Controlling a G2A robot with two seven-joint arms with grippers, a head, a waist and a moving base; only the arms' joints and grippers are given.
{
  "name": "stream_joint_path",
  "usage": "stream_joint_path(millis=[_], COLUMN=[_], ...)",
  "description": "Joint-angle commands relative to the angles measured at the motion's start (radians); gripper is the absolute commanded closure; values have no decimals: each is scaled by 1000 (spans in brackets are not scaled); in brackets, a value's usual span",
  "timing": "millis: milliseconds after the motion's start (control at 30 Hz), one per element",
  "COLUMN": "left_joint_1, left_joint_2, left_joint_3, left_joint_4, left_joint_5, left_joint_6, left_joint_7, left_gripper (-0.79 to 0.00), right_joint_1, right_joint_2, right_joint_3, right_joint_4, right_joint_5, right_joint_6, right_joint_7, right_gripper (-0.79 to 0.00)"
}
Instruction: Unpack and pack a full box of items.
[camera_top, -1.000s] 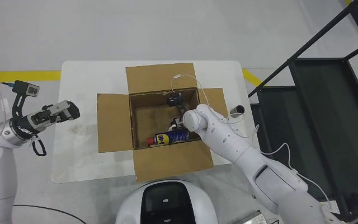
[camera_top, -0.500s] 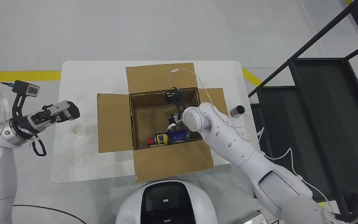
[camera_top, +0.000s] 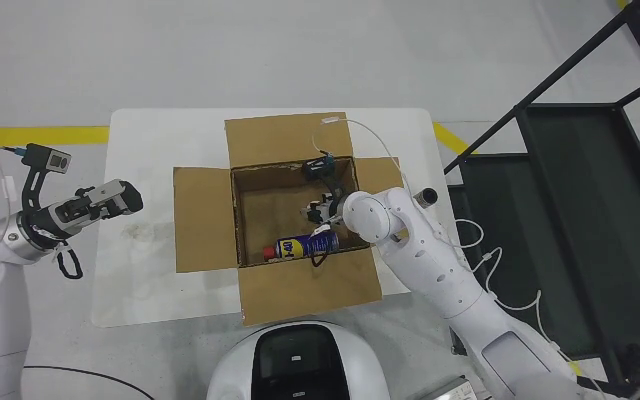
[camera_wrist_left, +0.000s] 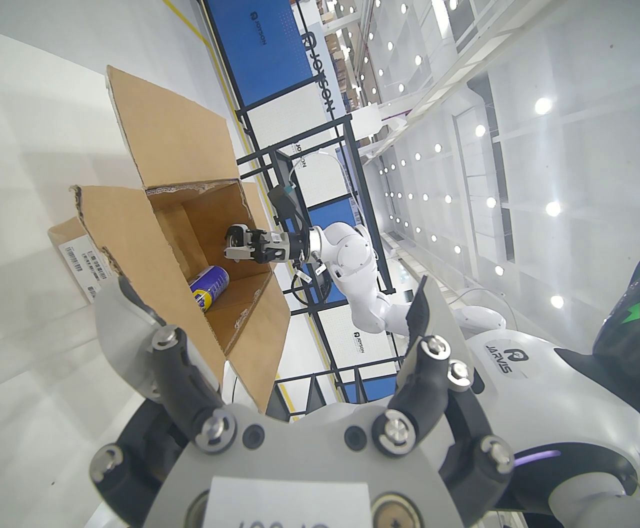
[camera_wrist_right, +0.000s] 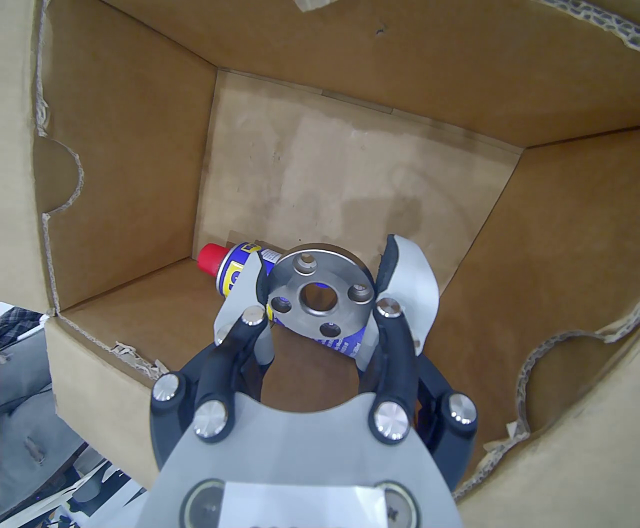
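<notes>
white counter (camera_top: 150, 150) centre-frame in the top view, grey floor round it, black stair frame (camera_top: 560, 150) on the right. cardboard box (camera_top: 285, 140) sits mid-counter, all 4 flaps folded out. right pincer (camera_wrist_right: 325, 272) is down inside the box, pinching a round metal flange (camera_wrist_right: 337, 275) by its rim, one finger each side. spray can (camera_top: 300, 246) lies on its side on the box floor, along the wall at the lower side of the frame, red cap to the left; flange hangs above it, apart. left pincer (camera_wrist_left: 270, 305) is spread w/ nothing in it, well apart from the box, at the counter's left edge.

progress, as a guess: box nowhere near full, only can + flange show in it. can't tell whether flange is going in or coming out, so either unpack is nearly done or pack has just begun. small dark cylinder (camera_top: 425, 195) on counter just right of the box, maybe 1 of the items.

in the way: box walls hem the arm in, can lies close below the flange, thin white cable (camera_top: 345, 125) loops over the back flap, could snag.
</notes>
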Motion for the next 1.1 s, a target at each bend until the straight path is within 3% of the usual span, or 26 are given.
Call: stream_joint_path(millis=[0, 1067], left_joint_1=[0, 0], left_joint_2=[0, 0], left_joint_3=[0, 0], left_joint_4=[0, 0], left_joint_5=[0, 0], left_joint_6=[0, 0], left_joint_7=[0, 0], left_gripper=[-785, -785], right_joint_1=[0, -12], right_joint_2=[0, 3], right_joint_3=[0, 21], right_joint_4=[0, -16], right_joint_5=[0, 19], right_joint_6=[0, -21], right_joint_7=[0, -13], right_gripper=[0, 0])
